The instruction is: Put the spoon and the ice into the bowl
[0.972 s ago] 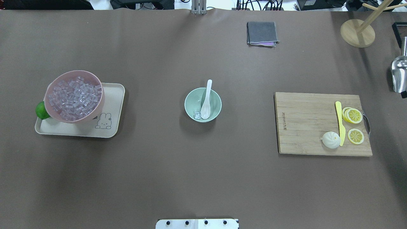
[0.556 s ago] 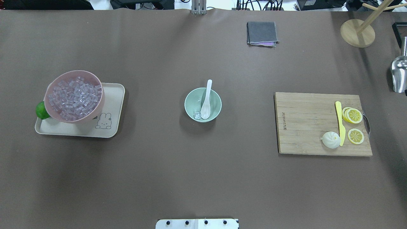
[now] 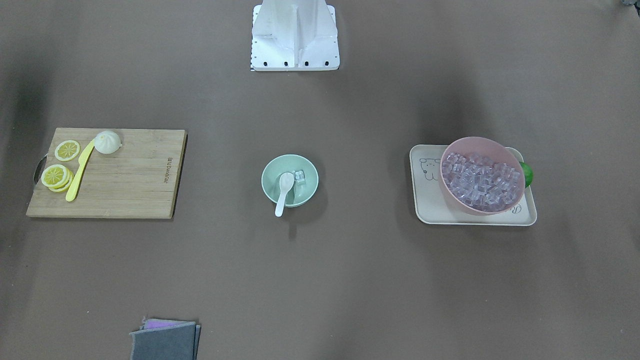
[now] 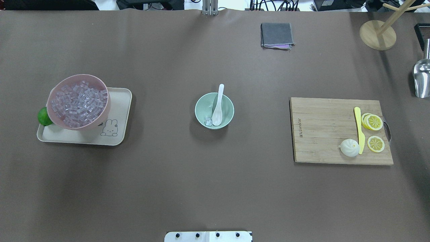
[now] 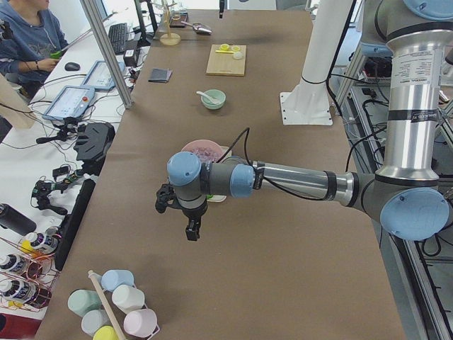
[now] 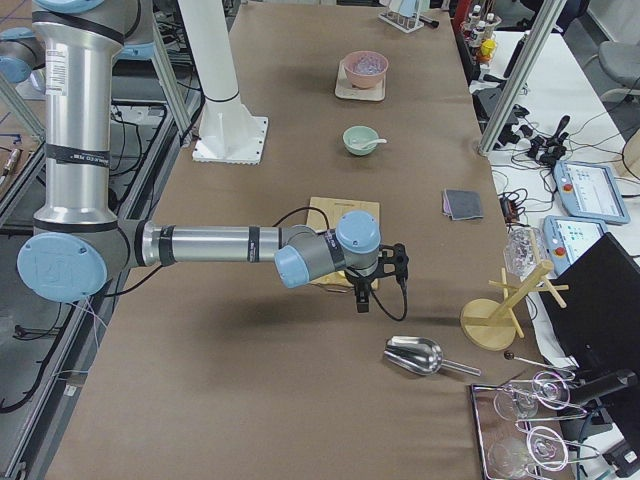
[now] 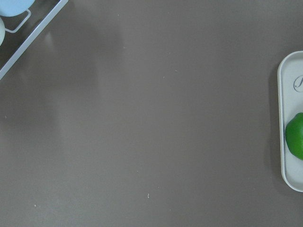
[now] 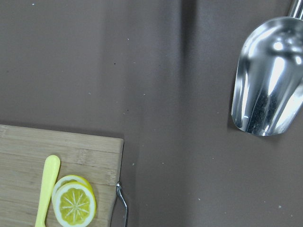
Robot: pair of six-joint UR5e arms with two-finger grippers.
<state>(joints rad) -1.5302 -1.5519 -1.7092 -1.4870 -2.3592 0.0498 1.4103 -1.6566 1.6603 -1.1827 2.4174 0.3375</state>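
Note:
The mint-green bowl [image 4: 205, 105] stands mid-table, also in the front-facing view [image 3: 307, 176]. The white spoon [image 4: 218, 106] lies in it, scoop inside and handle over the far rim. One clear ice cube [image 4: 208, 121] sits in the bowl beside the scoop. Many more ice cubes [image 4: 79, 101] fill the pink bowl [image 4: 100, 84] on the left. My left gripper [image 5: 191, 230] shows only in the exterior left view, over bare table beyond the tray. My right gripper [image 6: 362, 300] shows in both exterior views, past the cutting board. I cannot tell whether either is open or shut.
A beige tray [image 4: 117, 101] holds the pink bowl and a lime [image 4: 43, 117]. A wooden cutting board [image 4: 322, 131] carries a yellow knife [image 4: 359, 129], lemon slices and a bun. A metal scoop [image 4: 422, 80], a wooden stand [image 4: 378, 35] and a grey cloth [image 4: 276, 35] lie far right and back.
A dark bit of the right gripper at the overhead view's right edge, by the metal scoop, has slid out of view. Bowl, spoon and ice have not moved.

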